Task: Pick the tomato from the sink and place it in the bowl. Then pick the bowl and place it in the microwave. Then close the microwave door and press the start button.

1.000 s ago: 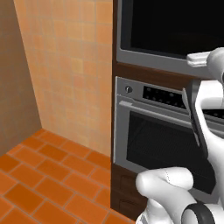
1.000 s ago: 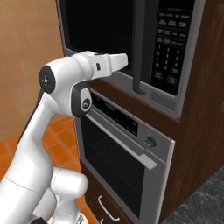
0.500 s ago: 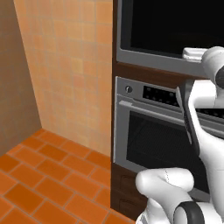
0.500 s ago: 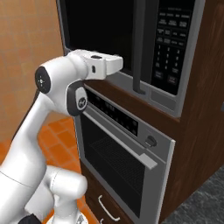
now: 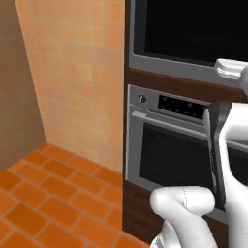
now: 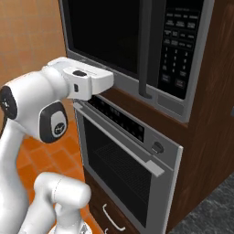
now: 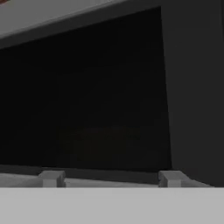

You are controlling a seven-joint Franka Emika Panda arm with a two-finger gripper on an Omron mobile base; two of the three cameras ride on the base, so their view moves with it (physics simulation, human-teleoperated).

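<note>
At the far left a tiled orange wall (image 5: 77, 82) runs back to a corner, with terracotta floor tiles (image 5: 53, 193) below it. Right of the wall stands a dark wood cabinet column holding two appliances. The upper one is the microwave (image 6: 137, 50), dark grey with its microwave door (image 6: 103, 32) a broad black glass panel that lies flush with the front, shut; a dark vertical handle (image 6: 145, 50) runs down the door's right edge, and right of that is the keypad panel (image 6: 179, 45) with rows of small buttons. Just below the microwave is a steel oven (image 6: 123, 169) with a display strip, a round knob (image 6: 157, 147) near its right end, a bar handle (image 6: 116, 139) and a glass door showing racks inside.

The white arm reaches up from the base, its hand level with the microwave's lower edge and well back from the door. In the hand view the gripper (image 7: 109, 178) points at the black glass, its two fingertips (image 7: 51, 178) standing well apart with nothing between them, so the jaws are spread and empty. The glass is too dark to tell what lies behind it.
</note>
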